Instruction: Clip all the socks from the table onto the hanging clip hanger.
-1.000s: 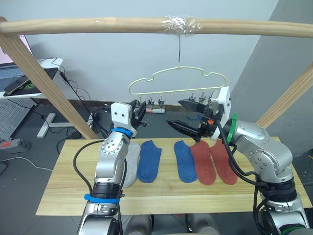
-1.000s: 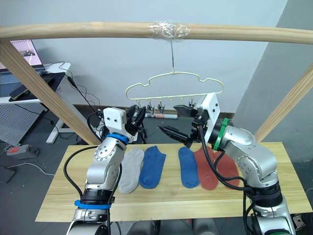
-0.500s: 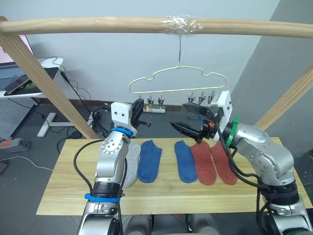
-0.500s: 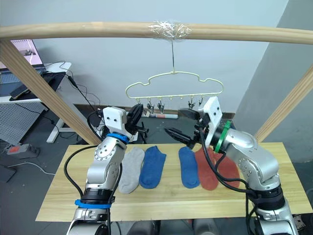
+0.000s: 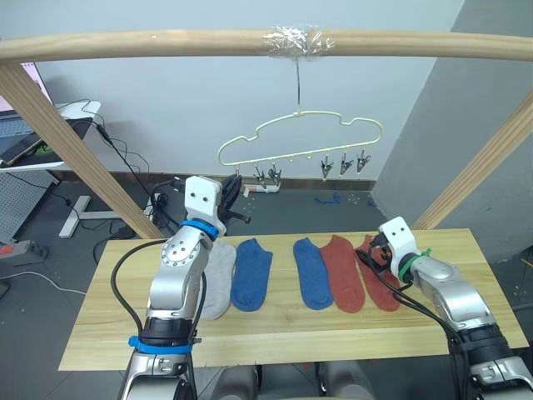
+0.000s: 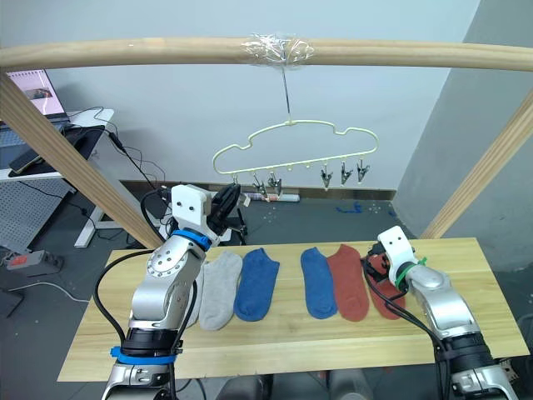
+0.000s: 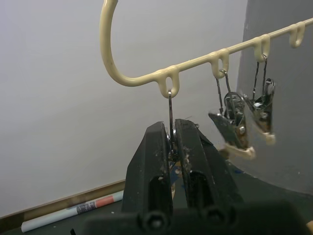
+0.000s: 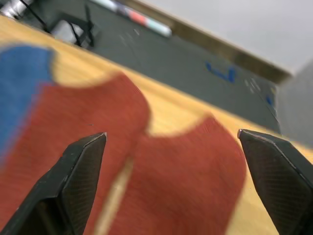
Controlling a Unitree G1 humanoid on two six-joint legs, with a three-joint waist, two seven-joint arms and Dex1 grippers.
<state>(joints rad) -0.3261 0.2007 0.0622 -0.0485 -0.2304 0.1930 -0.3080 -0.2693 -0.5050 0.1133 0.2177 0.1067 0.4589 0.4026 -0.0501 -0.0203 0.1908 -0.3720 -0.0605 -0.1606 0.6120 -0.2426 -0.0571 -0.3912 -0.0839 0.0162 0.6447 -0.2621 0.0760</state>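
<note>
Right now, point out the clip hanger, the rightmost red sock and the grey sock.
clip hanger [image 5: 300, 122]: left eye view, top wire.
rightmost red sock [image 8: 195, 176]: right wrist view, sock's middle.
grey sock [image 6: 221, 287]: right eye view, sock's middle.

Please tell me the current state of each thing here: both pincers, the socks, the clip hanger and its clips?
Left pincer: shut on the leftmost clip of the clip hanger.
Right pincer: open, low over the rust red socks.
Clip hanger: hanging from the wooden pole, no sock on it.
Other clips: hanging free.
Blue socks: flat on the table.
Grey socks: flat on the table.
</note>
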